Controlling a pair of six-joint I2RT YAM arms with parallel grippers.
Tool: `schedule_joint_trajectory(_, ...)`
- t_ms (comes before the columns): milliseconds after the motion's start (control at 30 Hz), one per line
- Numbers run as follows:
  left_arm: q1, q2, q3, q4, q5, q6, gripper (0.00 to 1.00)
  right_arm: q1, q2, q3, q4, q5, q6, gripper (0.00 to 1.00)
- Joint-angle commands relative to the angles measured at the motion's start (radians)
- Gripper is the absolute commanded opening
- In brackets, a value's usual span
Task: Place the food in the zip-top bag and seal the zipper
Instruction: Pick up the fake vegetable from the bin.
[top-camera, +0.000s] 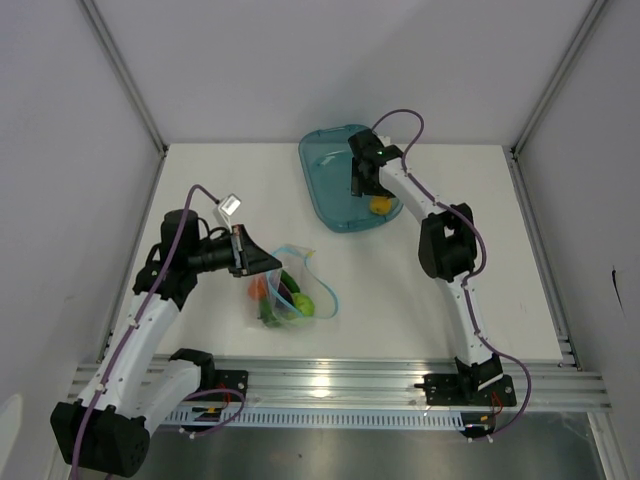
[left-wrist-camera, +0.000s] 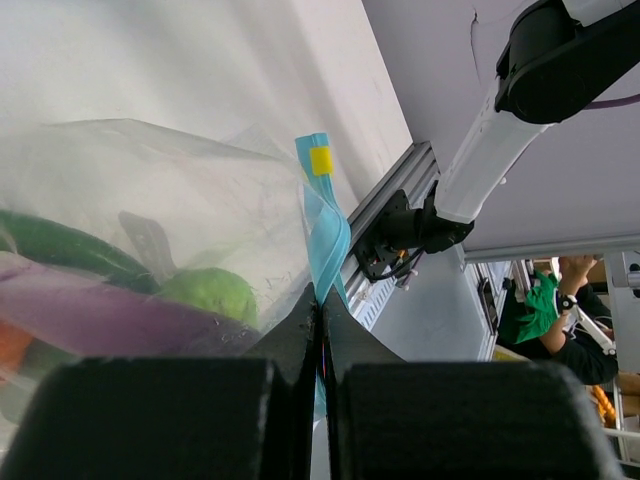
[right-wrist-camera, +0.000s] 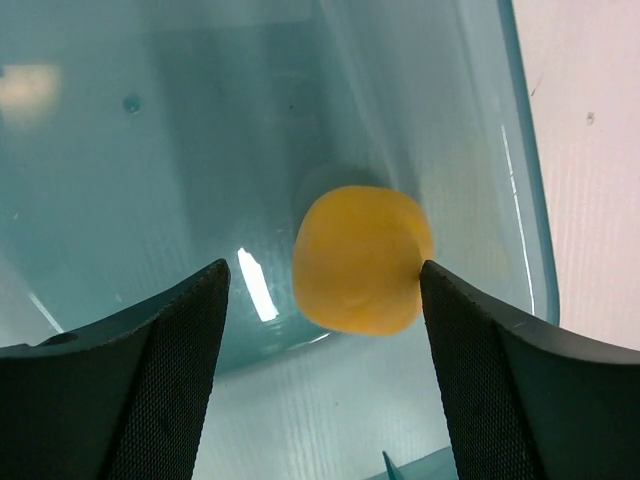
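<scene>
Crinkly clear bag (top-camera: 296, 292) laid on desk (top-camera: 220, 180), mouth turned rightward. Blue zipper (left-wrist-camera: 325, 232) clamped by left hand (left-wrist-camera: 320, 340). Round matte ball (right-wrist-camera: 362, 260) in glossy teal tray (right-wrist-camera: 150, 150), flanked by right hand (right-wrist-camera: 322, 275), fingers apart.

white table (top-camera: 420, 300), walls on three sides. left gripper (top-camera: 243, 252) meets the upper left corner of the zip-top bag (top-camera: 300, 268); the bag lies crumpled near the table's front. through the plastic: a light green round fruit (top-camera: 304, 306), an orange-red piece (top-camera: 258, 289), and darker pieces i can't sort out. teal tray (top-camera: 325, 195) sits far centre. right gripper (top-camera: 365, 185) is low in the tray, just beside the yellow ball (top-camera: 381, 206). jaw gaps unreadable from here.
</scene>
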Motion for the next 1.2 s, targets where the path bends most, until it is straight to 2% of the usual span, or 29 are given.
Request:
schedule_joint_trajectory(0,0.005,0.006,-0.008,0.013,0.029,0.031,0.01,0.002,0.035,0.048,-0.02,0.06,0.002,0.78)
schedule_joint_trajectory(433,0.005,0.02,-0.019,0.016,0.032,0.034,0.01,0.02,0.067,0.044,-0.026,0.103,-0.008,0.69)
schedule_joint_trajectory(533,0.005,0.013,-0.019,0.013,0.033,0.034,0.0,0.023,0.066,0.048,-0.019,0.097,-0.009,0.6)
schedule_joint_trajectory(567,0.005,0.011,-0.021,0.013,0.033,0.034,0.01,0.026,0.064,0.051,-0.02,0.1,-0.012,0.51)
schedule_joint_trajectory(633,0.005,0.011,-0.019,0.008,0.033,0.035,0.01,0.029,0.054,0.056,0.0,0.105,-0.015,0.43)
schedule_joint_trajectory(667,0.005,0.009,-0.016,0.005,0.033,0.034,0.01,0.036,0.032,0.056,0.01,0.102,-0.021,0.35)
schedule_joint_trajectory(833,0.005,0.005,-0.016,0.002,0.033,0.031,0.01,0.062,-0.064,0.05,0.05,0.083,-0.049,0.22)
schedule_joint_trajectory(900,0.005,0.002,-0.018,0.004,0.03,0.031,0.01,0.083,-0.132,0.021,0.061,0.073,-0.064,0.2)
schedule_joint_trajectory(967,0.005,0.0,-0.018,0.005,0.029,0.031,0.01,0.1,-0.228,-0.055,0.073,0.035,-0.068,0.17)
schedule_joint_trajectory(1033,0.003,0.0,-0.018,0.005,0.03,0.031,0.01,0.134,-0.32,-0.157,0.16,-0.013,-0.089,0.15)
schedule_joint_trajectory(1067,0.005,0.0,-0.019,0.004,0.03,0.032,0.01,0.15,-0.426,-0.279,0.199,-0.025,-0.095,0.15)
schedule_joint_trajectory(1167,0.005,-0.001,-0.024,0.005,0.029,0.031,0.01,0.227,-0.572,-0.484,0.306,-0.015,-0.101,0.14)
